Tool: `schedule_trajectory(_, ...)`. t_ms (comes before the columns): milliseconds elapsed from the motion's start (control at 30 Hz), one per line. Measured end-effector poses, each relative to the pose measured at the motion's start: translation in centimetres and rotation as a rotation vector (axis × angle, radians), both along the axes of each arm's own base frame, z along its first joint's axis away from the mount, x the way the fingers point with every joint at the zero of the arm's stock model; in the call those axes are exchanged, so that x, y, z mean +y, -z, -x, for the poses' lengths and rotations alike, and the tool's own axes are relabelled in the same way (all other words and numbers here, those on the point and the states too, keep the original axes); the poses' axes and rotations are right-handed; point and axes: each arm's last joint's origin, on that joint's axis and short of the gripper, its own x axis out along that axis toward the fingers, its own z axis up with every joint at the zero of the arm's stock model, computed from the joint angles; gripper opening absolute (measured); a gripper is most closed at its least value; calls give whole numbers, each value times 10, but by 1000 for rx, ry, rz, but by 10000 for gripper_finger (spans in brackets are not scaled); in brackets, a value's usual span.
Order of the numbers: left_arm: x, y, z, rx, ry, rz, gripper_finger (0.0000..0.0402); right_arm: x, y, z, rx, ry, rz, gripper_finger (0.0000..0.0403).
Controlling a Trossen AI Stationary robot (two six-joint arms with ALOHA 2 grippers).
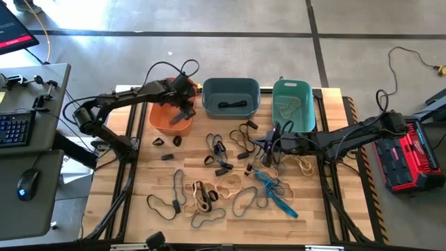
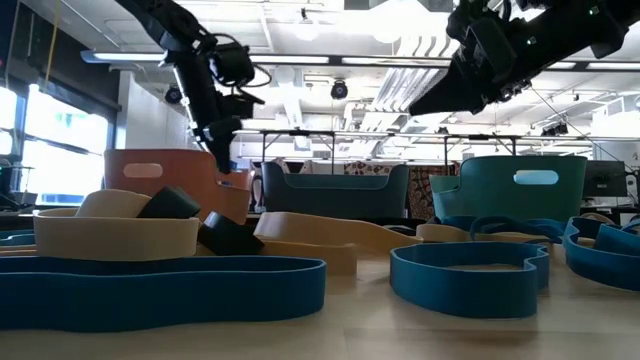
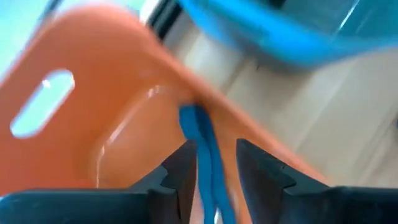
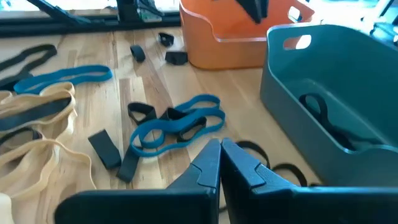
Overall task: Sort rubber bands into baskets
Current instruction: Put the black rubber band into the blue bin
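Three baskets stand in a row at the table's far side: orange point(image 1: 164, 117), slate blue-grey point(image 1: 231, 89) with a dark band point(image 1: 233, 105) inside, and teal point(image 1: 293, 89) with a tan band point(image 1: 287, 106) inside. Many blue, dark and tan rubber bands point(image 1: 223, 185) lie loose on the wooden table. My left gripper point(image 1: 185, 113) is over the orange basket's right part, partly open and empty, above a blue rubber band point(image 3: 200, 134). My right gripper point(image 1: 267, 144) is shut and empty, above the table in front of the slate and teal baskets, near a blue band point(image 4: 177, 127). My left gripper has let go of the blue rubber band point(image 3: 208, 180), and its two fingers are a little apart. The fingers point down from above. The band lies below the fingertips, slack, inside the orange basket point(image 3: 124, 124), clear of the table.
Loose bands cover the table's middle and near part, with a blue bunch point(image 1: 275, 192) near the right and small dark bands point(image 1: 167, 143) in front of the orange basket. Black cables trail from both arms. A desk with a keyboard point(image 1: 14, 129) stands left, a red case point(image 1: 408, 157) right.
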Motion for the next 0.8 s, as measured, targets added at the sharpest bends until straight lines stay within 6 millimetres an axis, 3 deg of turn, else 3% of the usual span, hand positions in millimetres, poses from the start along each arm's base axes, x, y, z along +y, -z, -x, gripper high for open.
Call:
schedule_trajectory(400, -25, -18, -44, -257, 152, -170, 17, 1, 4, 2, 46, -19, -26, 0)
schedule_trajectory(800, -64, -36, -77, -507, 380, -206, 10, 1, -1, -1, 9, -43, 12, 1)
